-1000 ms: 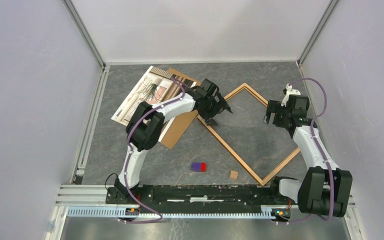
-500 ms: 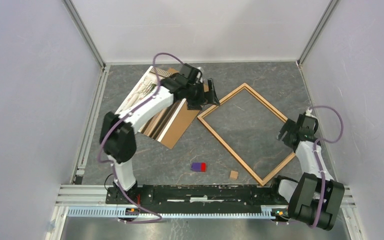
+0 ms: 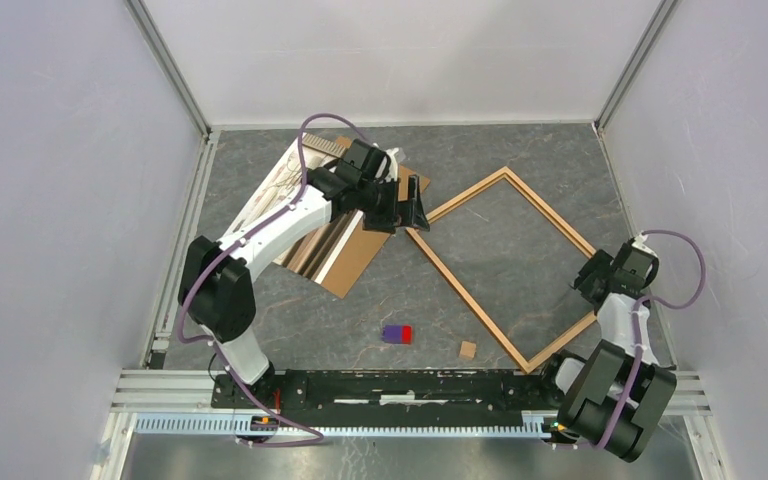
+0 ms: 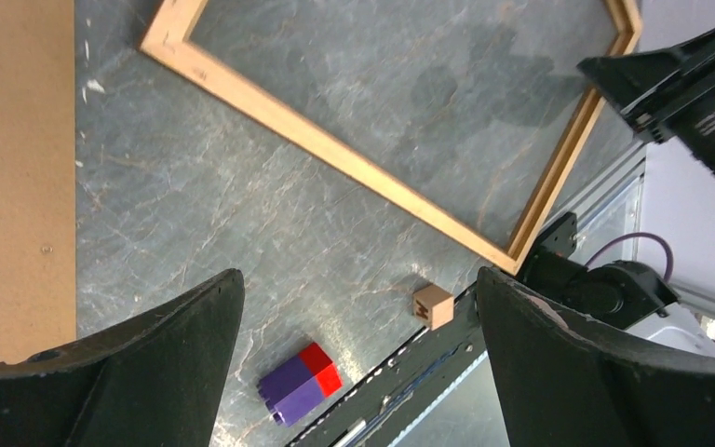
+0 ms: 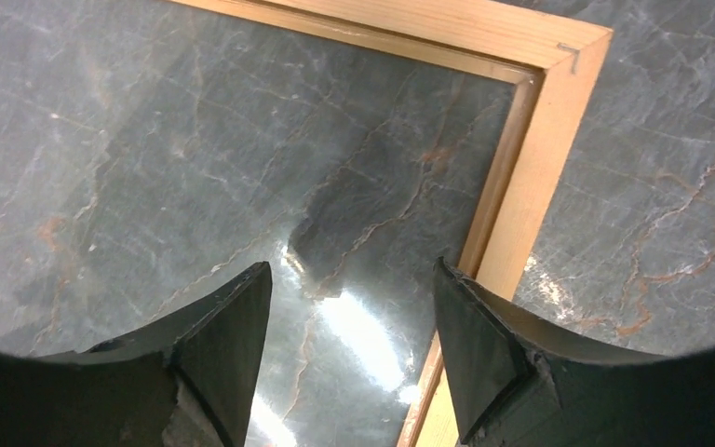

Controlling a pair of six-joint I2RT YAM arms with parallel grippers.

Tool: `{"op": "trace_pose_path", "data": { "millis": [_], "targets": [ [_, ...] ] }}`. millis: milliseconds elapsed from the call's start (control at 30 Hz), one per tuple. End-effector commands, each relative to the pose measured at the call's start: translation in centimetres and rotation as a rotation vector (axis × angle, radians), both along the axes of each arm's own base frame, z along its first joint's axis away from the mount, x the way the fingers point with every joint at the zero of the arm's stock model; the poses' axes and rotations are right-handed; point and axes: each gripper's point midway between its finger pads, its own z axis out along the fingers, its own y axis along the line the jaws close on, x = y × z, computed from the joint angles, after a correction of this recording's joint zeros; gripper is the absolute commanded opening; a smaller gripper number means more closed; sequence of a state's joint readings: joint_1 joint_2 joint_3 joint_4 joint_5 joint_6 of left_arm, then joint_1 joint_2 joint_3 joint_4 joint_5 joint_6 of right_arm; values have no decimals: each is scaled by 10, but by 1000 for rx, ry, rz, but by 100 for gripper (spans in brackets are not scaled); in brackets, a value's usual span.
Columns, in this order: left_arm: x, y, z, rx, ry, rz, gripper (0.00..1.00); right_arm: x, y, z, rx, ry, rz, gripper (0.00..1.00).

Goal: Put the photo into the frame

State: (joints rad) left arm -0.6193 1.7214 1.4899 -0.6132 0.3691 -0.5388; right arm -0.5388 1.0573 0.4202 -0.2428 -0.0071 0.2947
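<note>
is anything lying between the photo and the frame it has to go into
Yes. The brown backing board lies between the photo and the frame, overlapping the photo. Inside the frame only the tabletop shows. The purple-red block and small wooden cube sit nearer the arm bases, off that path.

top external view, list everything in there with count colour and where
photo: 1, window print with white edge, far left, partly under the left arm
backing board: 1, plain brown, beside the photo
glossy sheet: 1, reflective, on the board, hard to make out
frame: 1, light orange-brown wood, flat, right of centre, empty
block: 1, purple and red, near centre
cube: 1, tan, just outside the frame's near side
table: 1, grey marbled
left gripper: 1, black, open, by the frame's left corner
right gripper: 1, black, open, over the frame's right corner
</note>
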Motion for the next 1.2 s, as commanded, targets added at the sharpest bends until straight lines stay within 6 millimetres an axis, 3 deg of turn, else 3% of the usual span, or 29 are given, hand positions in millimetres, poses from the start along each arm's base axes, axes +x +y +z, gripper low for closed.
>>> {"op": "trace_pose_path", "data": {
  "millis": [0, 167, 433, 600, 667, 867, 1033, 1167],
  "targets": [
    [-7, -9, 0, -60, -16, -72, 100, 15, -8, 35, -44, -61, 27, 72],
    [-11, -12, 1, -94, -2, -78, 100, -13, -33, 25, -83, 32, -141, 74],
    [-10, -12, -7, -99, 32, -64, 100, -40, -39, 7, -104, 33, -245, 68],
    [-6, -9, -9, -102, 39, -44, 100, -35, -31, -9, -59, 6, -232, 55],
    [-4, -6, -9, -101, 35, -35, 100, -36, -30, -14, -58, 0, -238, 46],
    [4, 1, -7, -83, -6, -29, 100, -22, -32, -11, -56, -61, -225, 27],
    [8, 6, -6, -53, -55, -31, 100, -3, -29, -13, -5, -117, -196, 18],
    [11, 9, 2, -48, -86, -15, 100, 13, -38, -11, 8, -139, -215, 14]
  ]
}}
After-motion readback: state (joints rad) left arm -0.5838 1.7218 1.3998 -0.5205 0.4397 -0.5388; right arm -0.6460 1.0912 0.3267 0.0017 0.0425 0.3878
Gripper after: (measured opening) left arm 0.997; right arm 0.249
